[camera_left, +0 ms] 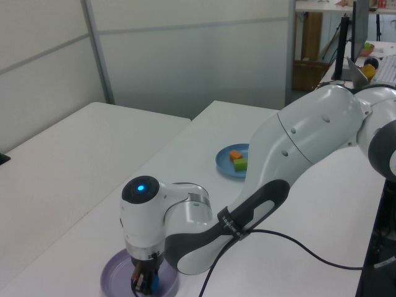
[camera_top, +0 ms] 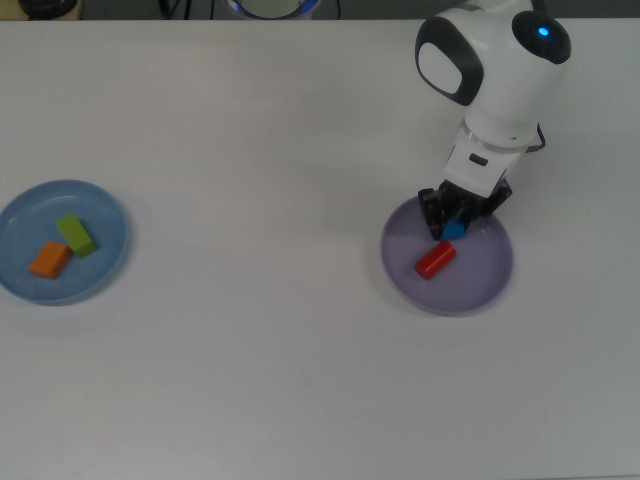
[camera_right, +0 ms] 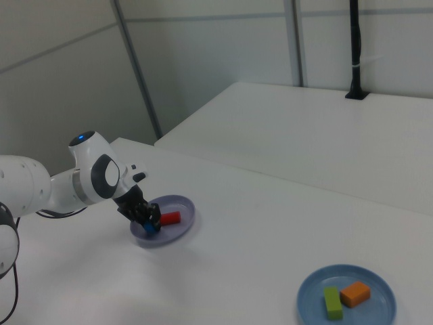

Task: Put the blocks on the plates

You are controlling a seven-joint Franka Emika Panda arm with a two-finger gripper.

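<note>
Inside lavender plate (camera_top: 490, 282): blue cube (camera_top: 453, 230) held, red bar (camera_top: 435, 259) alongside.

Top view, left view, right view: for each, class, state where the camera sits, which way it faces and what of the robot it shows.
Top view: overhead, looking straight down at the white table; shows the arm's wrist and pincer over the lavender plate.
Left view: beside the lavender plate's end, facing along the table toward the light blue plate; shows most of the arm.
Right view: near the light blue plate, facing the arm's forearm and pincer.
All three share both plates.
</note>
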